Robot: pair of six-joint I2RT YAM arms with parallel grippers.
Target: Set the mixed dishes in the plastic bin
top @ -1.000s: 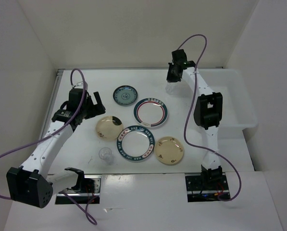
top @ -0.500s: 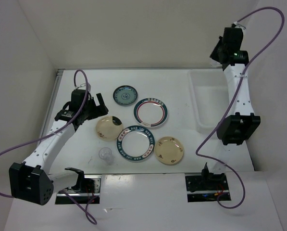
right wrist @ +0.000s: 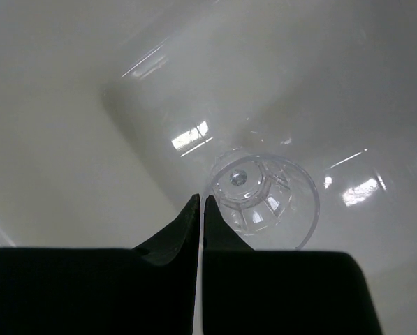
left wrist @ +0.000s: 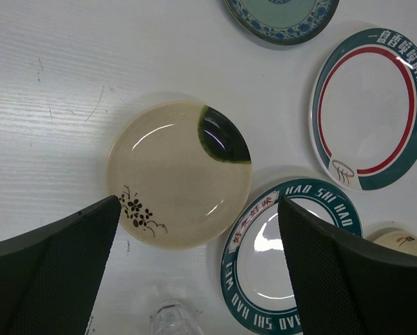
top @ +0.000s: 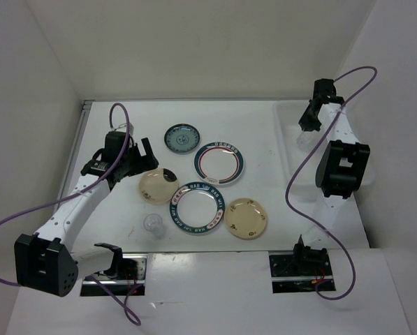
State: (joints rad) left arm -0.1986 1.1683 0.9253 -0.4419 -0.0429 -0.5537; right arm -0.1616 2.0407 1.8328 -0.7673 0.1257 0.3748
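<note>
At the upper right of the top view, the right gripper (top: 306, 128) hangs over the plastic bin (top: 289, 167), its fingers clenched. A small clear cup (top: 302, 140) hangs just below them, inside the bin's outline. In the right wrist view the gripper (right wrist: 201, 202) is pinched tight at the rim of that clear cup (right wrist: 264, 202), with the bin's glossy white inner wall (right wrist: 89, 139) behind it.

Toward the left of the top view, the left gripper (top: 141, 158) stands wide apart and holds nothing. It hovers just beside a cream flower-marked plate (top: 158, 185). The left wrist view shows that plate (left wrist: 177, 174) between the two spread fingers (left wrist: 54, 265), not touched by either.

The other dishes lie on the white table (top: 264, 132), outside the bin. They are:
- a teal-blue saucer (top: 182, 137) (left wrist: 281, 17) at upper centre
- a red-ringed teal-rimmed plate (top: 220, 162) (left wrist: 369, 108) just right of the saucer and lower
- a lettered teal-rimmed plate (top: 198, 207) (left wrist: 285, 258) at centre
- a second cream plate (top: 246, 217) at the lettered plate's lower right
- a second clear cup (top: 153, 225) (left wrist: 173, 321) at lower left, near the lettered plate
</note>
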